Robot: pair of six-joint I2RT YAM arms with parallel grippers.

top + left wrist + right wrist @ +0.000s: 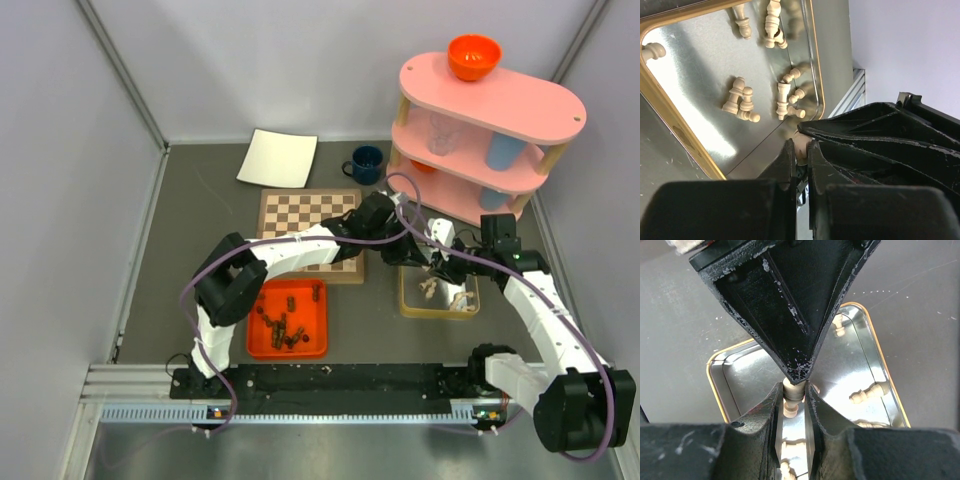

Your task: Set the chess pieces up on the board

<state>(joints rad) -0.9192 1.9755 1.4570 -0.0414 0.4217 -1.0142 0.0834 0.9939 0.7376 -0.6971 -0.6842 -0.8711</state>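
Observation:
My two grippers meet above a gold-rimmed metal tray right of the board. A pale chess piece is pinched in my right gripper, which is shut on it. My left gripper is shut, empty, just over the same pale piece; its black fingers fill the upper right wrist view. In the top view the left gripper and the right gripper touch tip to tip. Several pale pieces lie loose in the tray. The board's visible squares carry no pieces.
A red tray holding several dark pieces sits in front of the board. A white sheet and a blue mug lie behind it. A pink shelf with an orange bowl stands at the back right.

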